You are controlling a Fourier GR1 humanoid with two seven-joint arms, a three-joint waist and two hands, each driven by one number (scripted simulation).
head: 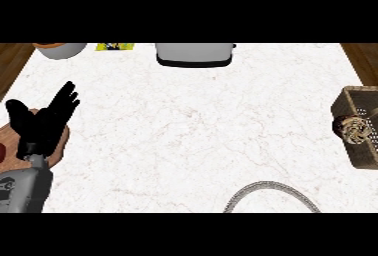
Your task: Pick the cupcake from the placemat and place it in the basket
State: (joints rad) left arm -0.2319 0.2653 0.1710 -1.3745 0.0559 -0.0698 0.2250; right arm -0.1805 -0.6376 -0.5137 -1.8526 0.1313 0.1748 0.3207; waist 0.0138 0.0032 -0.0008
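Landmark: we take the basket (pixel 356 131) at the counter's right edge as our reference for everything else.
Basket: we see a brown woven container with perforated walls, partly cut off by the view's right side.
Cupcake: we find the cupcake (pixel 352 128) at the basket's left rim, overlapping the outside of its left wall, brown with a pale swirl on top.
Left hand: we see the left hand (pixel 43 121) far to the left of the basket, across the whole counter, fingers straight and spread, pointing up, holding nothing.
Right hand: we do not see it in this view.
Placemat: we make out a brownish placemat (pixel 60 142) under and beside the left hand, far left of the basket.
Counter: we see a white marbled counter (pixel 192 130) between the hand and the basket.
Toaster: a grey toaster (pixel 194 54) sits up and to the left of the basket, at the far edge.
Bowl: a grey bowl (pixel 60 49) sits at the far left corner.
Ring: a grey curved rim (pixel 275 194) shows below and left of the basket.
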